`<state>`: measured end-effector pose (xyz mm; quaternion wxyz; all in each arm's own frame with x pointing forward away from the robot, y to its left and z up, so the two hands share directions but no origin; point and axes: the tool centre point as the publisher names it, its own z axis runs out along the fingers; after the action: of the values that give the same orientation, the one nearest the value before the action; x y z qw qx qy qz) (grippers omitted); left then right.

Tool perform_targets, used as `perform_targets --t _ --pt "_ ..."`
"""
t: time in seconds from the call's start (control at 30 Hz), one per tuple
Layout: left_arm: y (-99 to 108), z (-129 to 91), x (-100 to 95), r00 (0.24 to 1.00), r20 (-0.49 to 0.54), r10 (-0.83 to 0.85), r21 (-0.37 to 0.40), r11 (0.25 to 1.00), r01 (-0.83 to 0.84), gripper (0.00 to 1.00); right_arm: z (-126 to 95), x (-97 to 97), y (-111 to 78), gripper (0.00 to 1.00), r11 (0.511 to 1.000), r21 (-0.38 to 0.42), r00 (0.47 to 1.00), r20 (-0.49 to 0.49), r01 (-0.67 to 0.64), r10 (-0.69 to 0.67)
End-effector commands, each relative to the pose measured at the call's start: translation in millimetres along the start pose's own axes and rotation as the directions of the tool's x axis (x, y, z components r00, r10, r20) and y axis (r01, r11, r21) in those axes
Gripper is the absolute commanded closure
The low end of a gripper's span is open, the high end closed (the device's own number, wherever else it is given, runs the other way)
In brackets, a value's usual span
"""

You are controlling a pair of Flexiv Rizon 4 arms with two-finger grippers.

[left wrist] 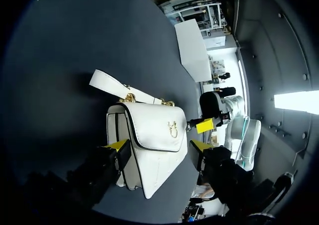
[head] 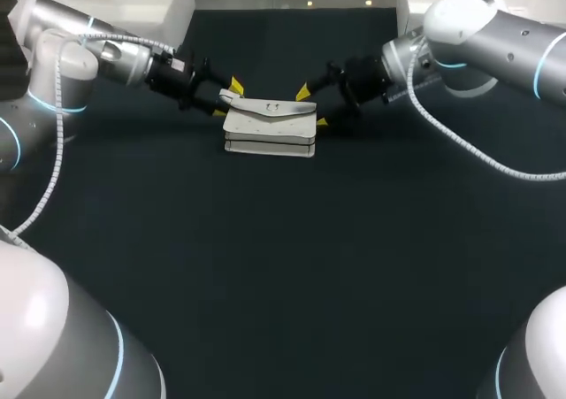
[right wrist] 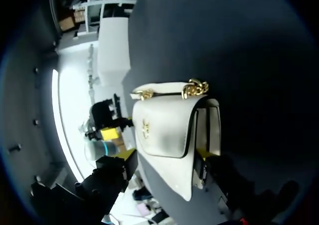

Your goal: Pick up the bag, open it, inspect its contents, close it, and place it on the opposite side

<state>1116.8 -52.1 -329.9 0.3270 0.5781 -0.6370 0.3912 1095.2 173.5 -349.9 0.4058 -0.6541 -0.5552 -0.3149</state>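
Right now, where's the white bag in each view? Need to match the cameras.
Head view: the white bag lies at the far middle of the dark table, between the two arms.
Left wrist view: the bag is just ahead of the left gripper.
Right wrist view: the bag is just ahead of the right gripper.
Shared landmark: the gold clasp on the flap.
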Motion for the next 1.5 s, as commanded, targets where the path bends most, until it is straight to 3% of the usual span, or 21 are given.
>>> perform_targets --t 0.03,0.27,0.5,0.7,1.03,1.2,1.23,1.5 --pt "-4 4 -7.6 0.999 -0.044 -0.010 -0.010 1.000 0.009 0.20 1 -1.9 6.5 0.33 0.996 0.088 1.000 -0.009 0.002 -0.001" --pt "0 3 -8.0 0.996 -0.070 -0.062 -0.017 0.998 0.061 0.23 2 -3.1 8.7 0.38 0.996 0.086 1.000 -0.012 -0.005 0.006" --pt "-1 14 -6.4 0.987 -0.114 -0.111 -0.057 0.993 0.105 0.27 4 -3.5 11.4 0.35 0.996 0.084 0.999 -0.034 -0.015 0.018" --pt "-2 17 -9.4 0.985 -0.104 -0.138 -0.056 0.990 0.133 0.50 6 -5.1 12.7 0.47 0.996 0.087 0.998 -0.048 -0.027 0.031" --pt "-4 21 -19.9 0.979 -0.099 -0.176 -0.055 0.984 0.172 0.55 12 -11.1 15.8 0.54 0.994 0.090 0.996 -0.068 -0.057 0.063" --pt "-4 20 -21.2 0.978 -0.097 -0.183 -0.050 0.983 0.179 0.88 11 -13.2 16.8 0.73 0.994 0.082 0.994 -0.078 -0.072 0.078" --pt "-4 20 -21.9 0.978 -0.097 -0.185 -0.049 0.982 0.181 1.00 11 -13.5 16.8 1.00 0.994 0.080 0.993 -0.081 -0.073 0.080" --pt "-2 20 -24.2 0.975 -0.107 -0.196 -0.047 0.980 0.192 1.00 11 -16.1 14.7 1.00 0.995 0.070 0.992 -0.108 -0.066 0.073"
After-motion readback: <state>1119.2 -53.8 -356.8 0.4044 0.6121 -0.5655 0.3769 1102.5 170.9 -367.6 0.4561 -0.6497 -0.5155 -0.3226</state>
